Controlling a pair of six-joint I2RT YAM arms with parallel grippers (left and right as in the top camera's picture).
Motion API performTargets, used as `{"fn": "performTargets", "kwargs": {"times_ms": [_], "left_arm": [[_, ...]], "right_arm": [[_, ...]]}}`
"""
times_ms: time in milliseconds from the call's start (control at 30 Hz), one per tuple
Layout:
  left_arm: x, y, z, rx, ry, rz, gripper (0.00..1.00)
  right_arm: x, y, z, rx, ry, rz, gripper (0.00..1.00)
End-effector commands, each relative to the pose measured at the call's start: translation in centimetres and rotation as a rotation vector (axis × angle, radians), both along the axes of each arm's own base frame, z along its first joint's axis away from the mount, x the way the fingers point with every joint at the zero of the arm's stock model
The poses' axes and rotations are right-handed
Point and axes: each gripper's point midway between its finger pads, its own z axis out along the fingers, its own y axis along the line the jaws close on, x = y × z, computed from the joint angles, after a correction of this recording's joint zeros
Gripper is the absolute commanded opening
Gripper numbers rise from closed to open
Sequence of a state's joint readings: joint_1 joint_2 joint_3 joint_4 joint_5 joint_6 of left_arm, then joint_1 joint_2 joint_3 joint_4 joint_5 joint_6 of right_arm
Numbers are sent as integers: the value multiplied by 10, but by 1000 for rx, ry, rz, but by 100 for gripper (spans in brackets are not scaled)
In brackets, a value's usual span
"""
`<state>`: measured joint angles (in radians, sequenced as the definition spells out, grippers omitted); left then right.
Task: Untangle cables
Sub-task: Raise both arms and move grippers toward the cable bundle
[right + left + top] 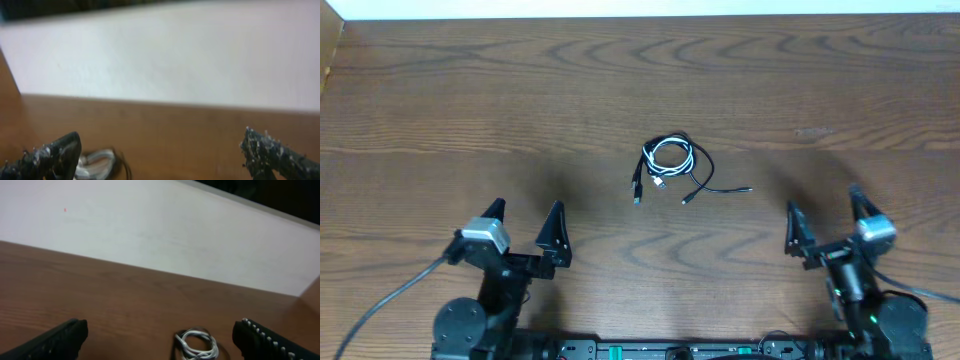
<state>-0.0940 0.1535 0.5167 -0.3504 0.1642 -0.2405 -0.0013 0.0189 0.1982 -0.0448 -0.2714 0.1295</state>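
The cables lie tangled in one small bundle at the table's middle: a white cord coiled in loops, with a black cord wound round it and trailing plug ends toward the front. My left gripper stands open at the front left, well short of the bundle, with nothing between its fingers. My right gripper stands open at the front right, also apart from it. The white coil shows low in the left wrist view between the fingertips' line, and the coil sits beside the left finger in the right wrist view.
The wooden table stretches wide on all sides of the bundle. A pale wall rises behind its far edge. Thick black arm cables run off at the front left and front right.
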Motion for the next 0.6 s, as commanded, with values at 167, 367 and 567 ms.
{"fn": "performTargets", "kwargs": {"times_ms": [167, 367, 567], "left_arm": [[7, -29, 46, -44, 219, -162, 98], [16, -54, 60, -85, 461, -297, 98], [27, -59, 69, -97, 621, -316, 98]], "right_arm": [[-27, 10, 87, -5, -115, 56, 99], [-21, 14, 111, -12, -17, 82, 99], [2, 25, 120, -67, 196, 150, 99]]}}
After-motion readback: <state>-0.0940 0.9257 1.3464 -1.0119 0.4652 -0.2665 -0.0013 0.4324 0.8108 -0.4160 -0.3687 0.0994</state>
